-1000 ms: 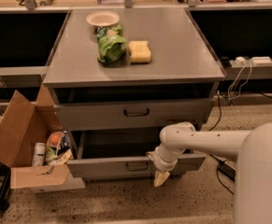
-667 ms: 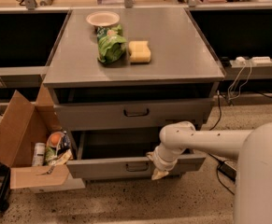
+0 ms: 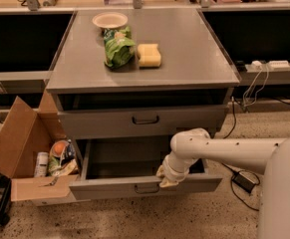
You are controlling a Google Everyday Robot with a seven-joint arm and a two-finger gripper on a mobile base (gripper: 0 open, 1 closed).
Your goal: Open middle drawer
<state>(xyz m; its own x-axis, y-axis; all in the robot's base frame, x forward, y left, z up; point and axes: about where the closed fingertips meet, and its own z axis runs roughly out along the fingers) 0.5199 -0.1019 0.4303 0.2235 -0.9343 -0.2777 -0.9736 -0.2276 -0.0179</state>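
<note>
One cardboard box (image 3: 15, 143) is sitting on the left. One bowl (image 3: 109, 20), one green bag (image 3: 118, 49) and one yellow sponge (image 3: 149, 55) are lying on the grey surface (image 3: 194, 59). The middle drawer (image 3: 104, 189) is sticking far out, low down. The claw (image 3: 165, 178) is touching its front edge, just right of the one handle (image 3: 147, 188). I cannot tell how wide the claw is.

The white arm's gripper (image 3: 167, 179), lower centre, covers part of the front rim of the grey metal middle drawer (image 3: 109, 187). The white rounded robot body (image 3: 284, 193) is cut off at the frame's lower right.
</note>
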